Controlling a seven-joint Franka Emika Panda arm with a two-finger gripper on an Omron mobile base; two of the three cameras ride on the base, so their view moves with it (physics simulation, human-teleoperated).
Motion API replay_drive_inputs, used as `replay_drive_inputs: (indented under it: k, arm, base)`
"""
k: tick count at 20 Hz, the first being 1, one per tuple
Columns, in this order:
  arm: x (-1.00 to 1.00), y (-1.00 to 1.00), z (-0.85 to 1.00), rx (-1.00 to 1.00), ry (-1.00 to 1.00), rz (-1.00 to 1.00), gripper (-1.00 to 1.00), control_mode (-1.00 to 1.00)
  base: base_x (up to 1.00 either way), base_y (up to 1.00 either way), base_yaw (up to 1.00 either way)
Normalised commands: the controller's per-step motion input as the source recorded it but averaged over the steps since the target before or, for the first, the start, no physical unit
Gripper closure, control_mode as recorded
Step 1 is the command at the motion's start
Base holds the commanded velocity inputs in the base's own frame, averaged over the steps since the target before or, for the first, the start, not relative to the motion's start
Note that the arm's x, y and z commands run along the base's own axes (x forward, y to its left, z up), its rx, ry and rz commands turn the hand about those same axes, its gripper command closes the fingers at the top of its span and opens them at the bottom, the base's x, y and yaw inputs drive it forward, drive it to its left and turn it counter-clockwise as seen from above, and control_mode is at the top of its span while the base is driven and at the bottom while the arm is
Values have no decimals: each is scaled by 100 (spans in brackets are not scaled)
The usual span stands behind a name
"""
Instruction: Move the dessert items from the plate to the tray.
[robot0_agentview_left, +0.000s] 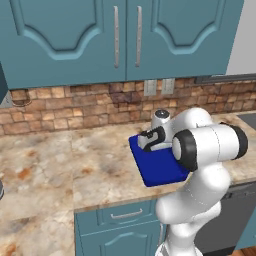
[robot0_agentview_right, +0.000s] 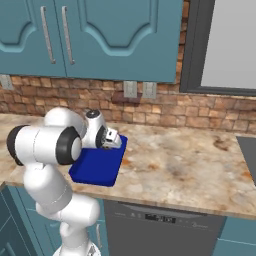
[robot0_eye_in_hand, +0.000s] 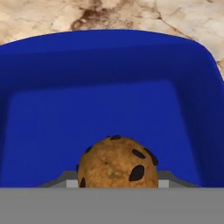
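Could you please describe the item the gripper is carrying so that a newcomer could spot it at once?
Start at the marbled counter under the teal cabinets and find the dark blue tray near its front edge. Just above the tray, the gripper holds a round brown muffin studded with dark chips, the one brown thing against the blue.

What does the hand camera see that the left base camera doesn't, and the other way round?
Hand view: a brown chocolate-chip cookie close up between the jaws, which seem to hold it over the tray's floor.

Left base view: the white arm reaching over the worktop, the teal cabinets above and the brick wall.

Both: the dark blue tray and the marbled counter it lies on.
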Motion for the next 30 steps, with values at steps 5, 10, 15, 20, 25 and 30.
replay_drive_inputs:
  k: [5, 10, 15, 20, 25, 30]
  arm:
    - [21, 0, -15, 0, 3, 0, 100, -100]
    - [19, 0, -10, 0, 1, 0, 100, -100]
    - [8, 2, -17, 0, 5, 0, -100, -100]
    - [0, 1, -9, 0, 1, 0, -100, -100]
    - [0, 0, 1, 0, 0, 0, -100, -100]
    - [-26, 0, 56, 0, 0, 0, -100, -100]
  base:
    - [0, 0, 0]
    - [0, 0, 0]
    - [0, 0, 0]
    - [0, 0, 0]
    - [0, 0, 0]
    - [0, 0, 0]
